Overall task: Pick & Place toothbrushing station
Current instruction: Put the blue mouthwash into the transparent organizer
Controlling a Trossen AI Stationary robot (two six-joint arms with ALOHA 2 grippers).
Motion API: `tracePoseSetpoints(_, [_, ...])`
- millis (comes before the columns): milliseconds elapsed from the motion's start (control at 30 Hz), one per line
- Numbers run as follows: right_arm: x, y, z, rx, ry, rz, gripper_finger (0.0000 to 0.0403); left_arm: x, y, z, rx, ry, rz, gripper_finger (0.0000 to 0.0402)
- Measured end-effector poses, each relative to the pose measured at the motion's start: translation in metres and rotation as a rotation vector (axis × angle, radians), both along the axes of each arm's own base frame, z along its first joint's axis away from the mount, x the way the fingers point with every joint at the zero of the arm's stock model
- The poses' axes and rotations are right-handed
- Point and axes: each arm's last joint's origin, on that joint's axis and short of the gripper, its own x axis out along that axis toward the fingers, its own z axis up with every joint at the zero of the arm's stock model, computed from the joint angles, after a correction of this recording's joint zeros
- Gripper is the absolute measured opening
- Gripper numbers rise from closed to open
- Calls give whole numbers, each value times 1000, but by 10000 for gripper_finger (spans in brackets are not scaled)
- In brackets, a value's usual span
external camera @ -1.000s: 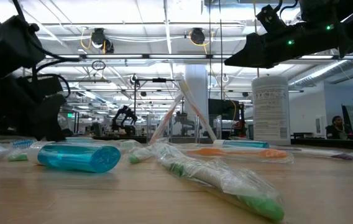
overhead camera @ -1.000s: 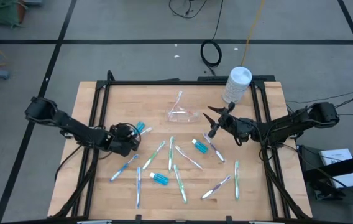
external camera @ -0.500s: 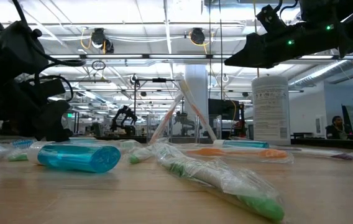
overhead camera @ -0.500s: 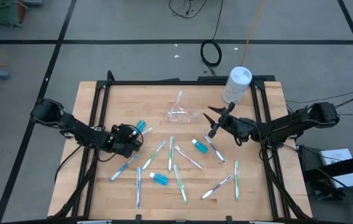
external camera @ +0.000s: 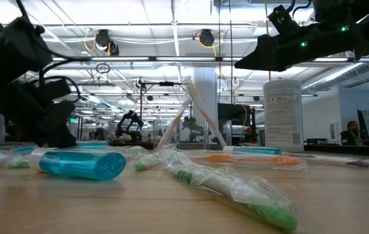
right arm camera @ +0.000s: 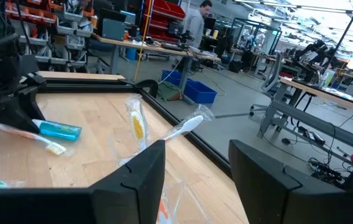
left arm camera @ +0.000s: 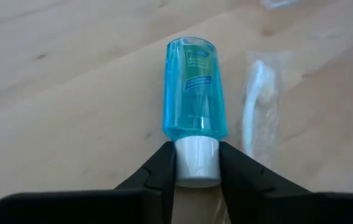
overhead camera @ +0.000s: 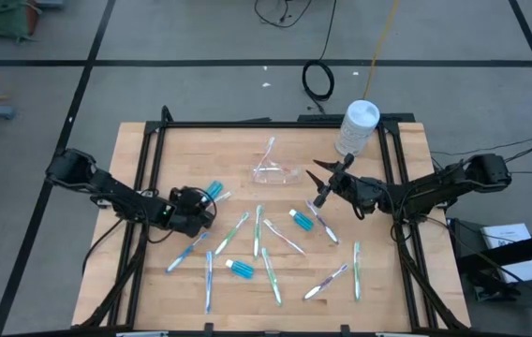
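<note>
As the left pincer [left arm camera: 196,171] narrows from the wider spread it had a moment ago, its two fingers now sit against both sides of the white cap of a blue tube [left arm camera: 194,106], pinching it at the cap end while the tube lies flat on the wooden surface [left arm camera: 64,93], its body pointing straight ahead of the fingers. Just beside the tube lies a wrapped white toothbrush [left arm camera: 260,99]. This closing suggests the grasp is nearly made, and the lift toward the clear cup [overhead camera: 276,172], well ahead and to one side, looks like the next step. The left arm reaches in low, forearm almost level, wrist bent down to the surface. Farther off, more toothbrushes and a second blue tube [overhead camera: 242,271] lie scattered about. The right pincer [overhead camera: 318,180] hangs above the surface beyond the cup, fingers spread and holding nothing, with the white canister [overhead camera: 357,126] behind it.
</note>
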Motion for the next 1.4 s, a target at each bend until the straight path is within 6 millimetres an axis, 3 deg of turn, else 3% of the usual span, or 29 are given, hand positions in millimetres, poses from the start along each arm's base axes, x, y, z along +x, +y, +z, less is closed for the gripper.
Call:
tracePoseSetpoints(200, [0,0,0,-1,-1,-1,169,35,-1,34,104,-11,-85,106])
tracePoseSetpoints(433, [0,0,1,-2,-6,-1,169,100,8,120,283,-21,-329,88])
tracePoseSetpoints(600, [0,0,1,-25,12,0,169,129,25,183,333,-50,-471,101])
tracePoseSetpoints(800, [0,0,1,-30,15,-1,169,167,29,221,482,81,-640,104])
tracePoseSetpoints(900, [0,0,0,-30,23,-11,169,188,30,228,521,243,-712,105])
tracePoseSetpoints(1100, [-1,-1,-3,-33,59,-31,169,212,36,216,451,641,-897,105])
tracePoseSetpoints(1267, [-1,-1,-3,-33,60,-31,169,221,39,185,364,837,-1007,105])
tracePoseSetpoints(1400, [-1,-1,-4,-37,74,-28,169,225,41,162,436,1062,-1019,106])
